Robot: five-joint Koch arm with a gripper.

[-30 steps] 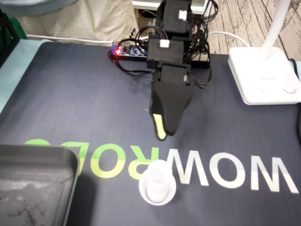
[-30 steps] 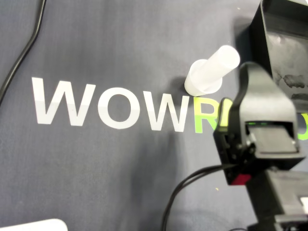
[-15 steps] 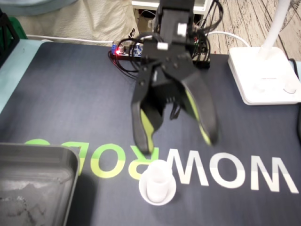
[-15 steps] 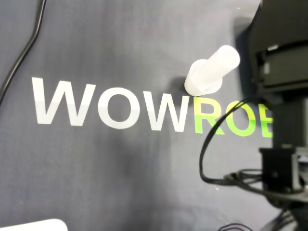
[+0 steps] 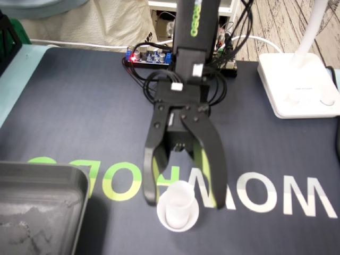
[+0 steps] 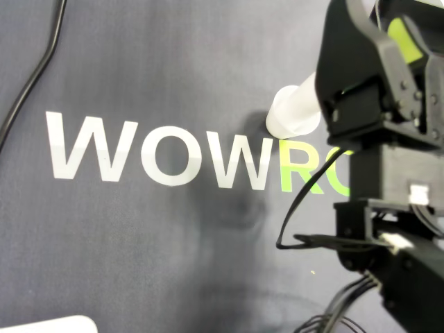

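Observation:
A small white plastic cup (image 5: 178,211) stands upright on the dark mat, just below the letters "WOWROBO". In the overhead view the cup (image 6: 293,115) shows at the upper right, partly covered by the black arm (image 6: 378,104). My gripper (image 5: 184,201) is open, black with yellow-green pads. Its two fingers reach down to either side of the cup, left fingertip (image 5: 150,197) and right fingertip (image 5: 218,201). The jaws stand wider than the cup and nothing is held between them.
A grey metal tray (image 5: 37,183) fills the lower left of the fixed view. A white lamp base (image 5: 297,85) sits at the right, and a circuit board with wires (image 5: 151,56) behind the arm. A black cable (image 6: 35,76) crosses the mat's upper left in the overhead view.
The gripper was shut a second ago; it opened wide and came forward and down, so its fingers now flank the cup. The cup has not moved.

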